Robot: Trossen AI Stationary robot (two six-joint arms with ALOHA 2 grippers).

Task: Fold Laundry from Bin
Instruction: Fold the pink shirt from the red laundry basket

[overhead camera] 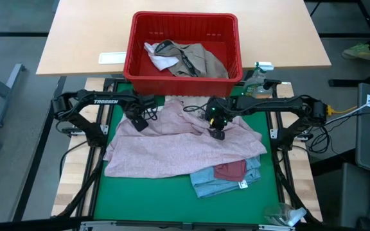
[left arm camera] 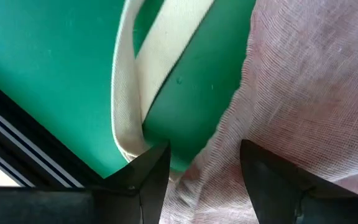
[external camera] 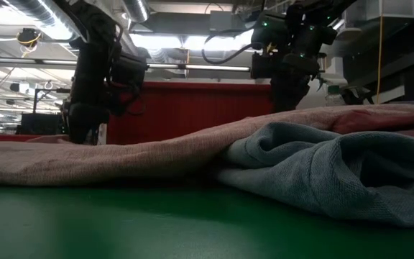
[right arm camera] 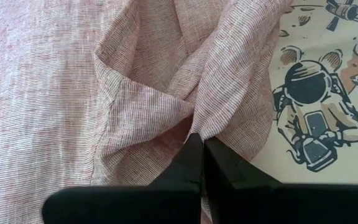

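A pale pink garment [overhead camera: 172, 144] lies spread and rumpled on the green mat [overhead camera: 146, 199]. Its near right part lies over a light blue garment [overhead camera: 217, 185] and a maroon piece [overhead camera: 230, 170]. My right gripper [right arm camera: 199, 140] is shut on the pink cloth near its far right part. My left gripper [left arm camera: 204, 171] is open at the garment's far left edge [left arm camera: 229, 124], one finger over the mat and one over the cloth; whether they touch it does not show. The red bin [overhead camera: 185, 14] behind the mat holds khaki-grey and white pieces [overhead camera: 191, 58]. My right gripper pinches a gathered fold of the pink garment [right arm camera: 194, 124] between its two shut fingers. The fingers come from above, slanting down. Creases run out from the pinched spot, and the rest of the garment lies on the mat and on a printed white bag.
A white bag with an astronaut print [right arm camera: 316, 93] lies under the pink garment, and its strap [left arm camera: 126, 93] lies on the mat by my left gripper. The bin's wall [external camera: 185, 108] stands close behind both arms. A clear plastic thing [overhead camera: 281, 215] sits at the near right corner.
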